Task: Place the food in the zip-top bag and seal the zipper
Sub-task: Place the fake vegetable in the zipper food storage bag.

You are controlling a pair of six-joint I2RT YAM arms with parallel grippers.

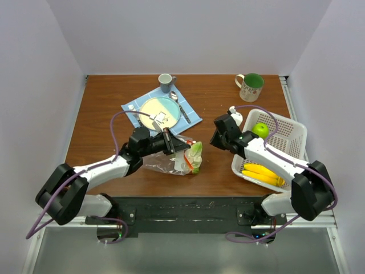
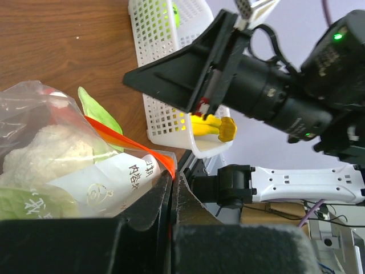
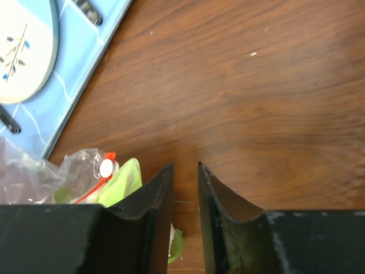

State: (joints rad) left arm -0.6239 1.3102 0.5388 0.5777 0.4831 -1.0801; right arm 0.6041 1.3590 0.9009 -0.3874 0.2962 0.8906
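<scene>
Pinching the zipper [image 2: 154, 155] edge — left jaws clamped, right jaws slightly apart, empty, above table [image 3: 274, 85]

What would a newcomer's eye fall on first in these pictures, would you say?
Most likely the clear zip-top bag at the near middle of the table, its orange-red zipper pinched in the left gripper and pale food already inside. Next comes the white basket on the right, holding a green apple and yellow bananas.
</scene>
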